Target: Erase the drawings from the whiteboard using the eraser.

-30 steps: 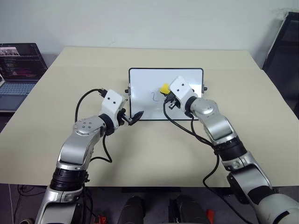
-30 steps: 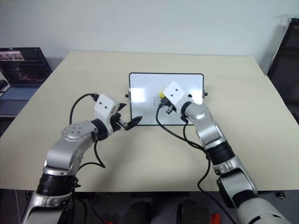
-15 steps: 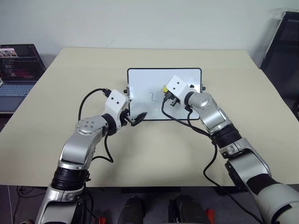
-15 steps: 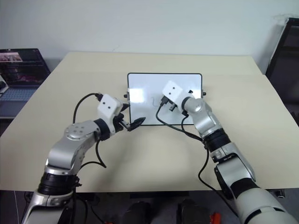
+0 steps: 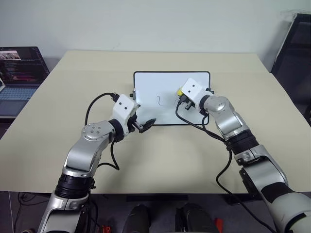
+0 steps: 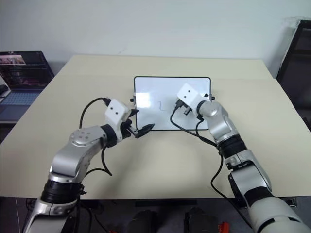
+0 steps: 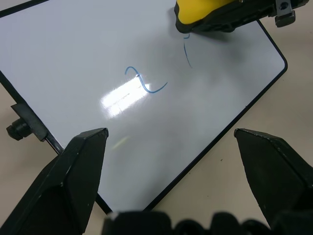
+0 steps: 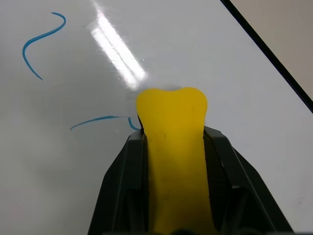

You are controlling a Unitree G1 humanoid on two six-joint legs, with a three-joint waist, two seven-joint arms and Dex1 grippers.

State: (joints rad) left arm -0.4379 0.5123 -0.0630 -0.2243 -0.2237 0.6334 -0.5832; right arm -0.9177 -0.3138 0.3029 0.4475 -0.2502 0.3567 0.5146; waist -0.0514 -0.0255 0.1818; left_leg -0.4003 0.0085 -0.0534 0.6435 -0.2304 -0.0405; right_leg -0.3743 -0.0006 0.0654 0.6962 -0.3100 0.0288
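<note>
The eraser [image 8: 172,161], a yellow block, is pinched between the two black fingers of the right gripper [image 5: 181,98], its tip pressed against the whiteboard [image 5: 150,92] right of the board's middle. Two blue drawings [image 7: 145,83] lie on the glossy white surface: a curled stroke near the centre and a thinner line that runs up to the eraser's tip. The whiteboard stands upright on the beige table [image 5: 160,155]. The left gripper [image 5: 147,124] hovers at the board's lower left corner, fingers spread and holding nothing. A laptop [image 5: 17,73] sits well apart, off the table's left side.
</note>
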